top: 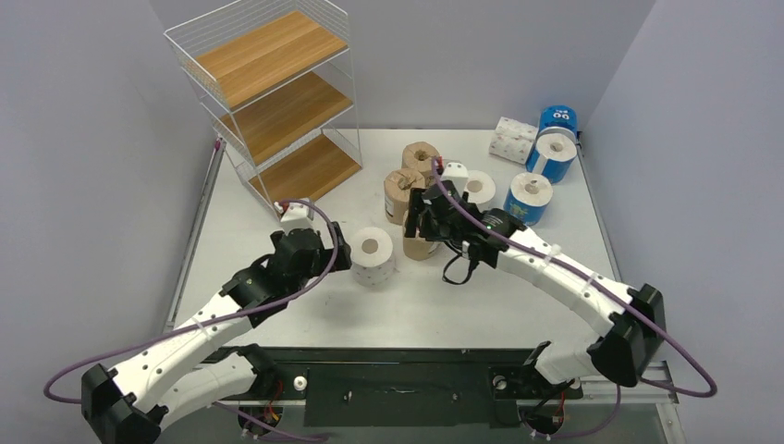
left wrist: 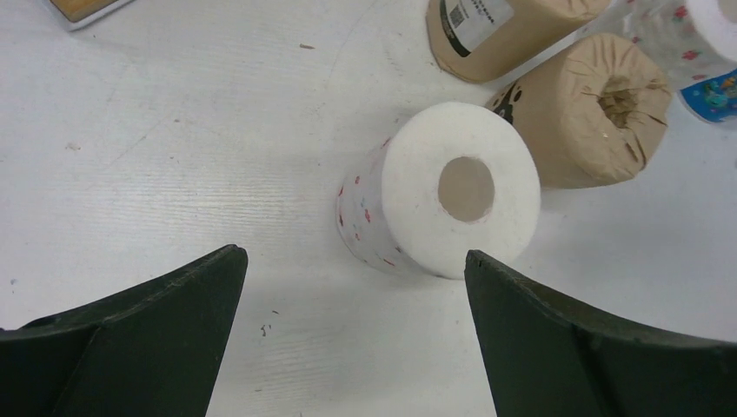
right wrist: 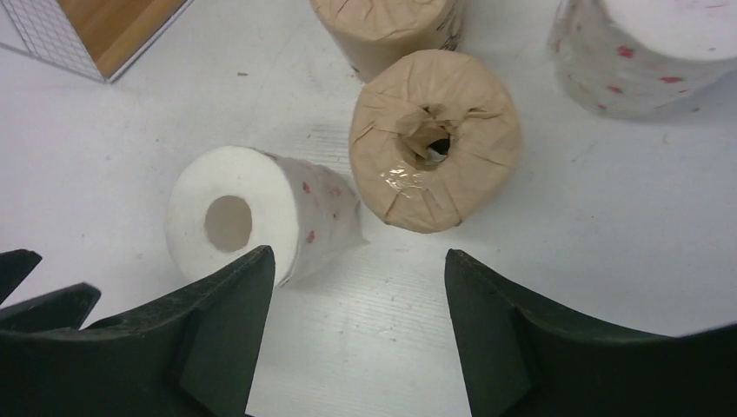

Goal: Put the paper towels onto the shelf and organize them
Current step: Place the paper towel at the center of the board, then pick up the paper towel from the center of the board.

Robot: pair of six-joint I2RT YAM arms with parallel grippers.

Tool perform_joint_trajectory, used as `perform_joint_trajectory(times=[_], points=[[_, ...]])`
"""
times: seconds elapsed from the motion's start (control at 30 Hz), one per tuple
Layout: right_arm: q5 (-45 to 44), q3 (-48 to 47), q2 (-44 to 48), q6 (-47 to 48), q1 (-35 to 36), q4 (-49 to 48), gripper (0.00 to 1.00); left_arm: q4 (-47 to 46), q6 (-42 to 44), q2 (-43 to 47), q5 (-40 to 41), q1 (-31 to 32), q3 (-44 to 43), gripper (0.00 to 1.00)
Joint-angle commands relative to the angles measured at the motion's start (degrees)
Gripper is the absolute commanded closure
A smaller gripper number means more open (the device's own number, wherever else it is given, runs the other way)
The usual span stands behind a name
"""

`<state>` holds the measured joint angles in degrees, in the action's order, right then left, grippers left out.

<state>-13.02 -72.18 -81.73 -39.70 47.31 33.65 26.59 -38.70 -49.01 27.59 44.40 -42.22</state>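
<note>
1. Left fingers [left wrist: 174, 321], spread wide and empty, are hovering over a white red-dotted roll [left wrist: 443, 187] standing at mid-frame.
2. Right fingers [right wrist: 513, 339], partly open and empty, are lining up on a brown-wrapped roll [right wrist: 434, 139].
3. The shelf [top: 268, 51], upper left, is holding nothing; the next move is likely descending, closing and lifting.

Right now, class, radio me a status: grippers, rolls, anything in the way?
Left gripper open, facing white roll. Right gripper partly open, facing brown roll. Shelf holds no rolls. White roll crowds the brown one.
</note>
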Motion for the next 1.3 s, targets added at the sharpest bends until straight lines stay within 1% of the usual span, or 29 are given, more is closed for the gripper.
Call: perform_joint_trajectory(times=[0.0,0.07,0.13,0.27,0.43,0.63,0.87,1.0,1.1,1.27], points=[[-3.74,5.48,6.5,-0.35,-1.01,-0.98,0.33,-2.88,-3.15,-6.27,-5.4,-3.67,-3.64,0.03],[-3.99,7.05,7.96,-0.69,-1.29,-1.3,0.33,-3.61,-5.36,-9.19,-8.27,-5.79,-4.18,0.04],[-4.2,8.15,8.87,-1.14,-1.46,-1.75,0.33,-3.95,-7.46,-11.74,-9.05,-6.65,-5.02,0.04],[-4.8,9.73,10.44,-1.89,-1.78,-3.01,0.34,-3.57,-11.31,-15.77,-8.56,-6.84,-7.18,0.04],[-4.84,10.16,10.98,-1.85,-2.08,-3.76,0.35,-3.66,-15.05,-17.22,-7.89,-6.65,-7.72,0.04],[-4.46,11.06,11.19,-1.95,-2.62,-4.5,0.35,-4.15,-15.52,-18.17,-6.55,-5.86,-7.35,0.04],[-3.98,12.4,11.79,-2.26,-3.18,-5.47,0.36,-5.91,-15.06,-20.32,-4.28,-3.0,-7.32,0.03],[-3.98,12.77,11.97,-2.37,-3.26,-5.39,0.36,-5.79,-14.78,-22.45,-4.32,-2.98,-7.76,0.01],[-4.11,13.32,12.62,-2.44,-3.56,-5.51,0.36,-5.52,-14.95,-23.34,-3.71,-2.99,-7.47,0.08],[-3.85,13.8,12.72,-2.55,-3.78,-5.85,0.37,-5.68,-15.09,-23.78,-2.53,-2.94,-7.27,0.16]])
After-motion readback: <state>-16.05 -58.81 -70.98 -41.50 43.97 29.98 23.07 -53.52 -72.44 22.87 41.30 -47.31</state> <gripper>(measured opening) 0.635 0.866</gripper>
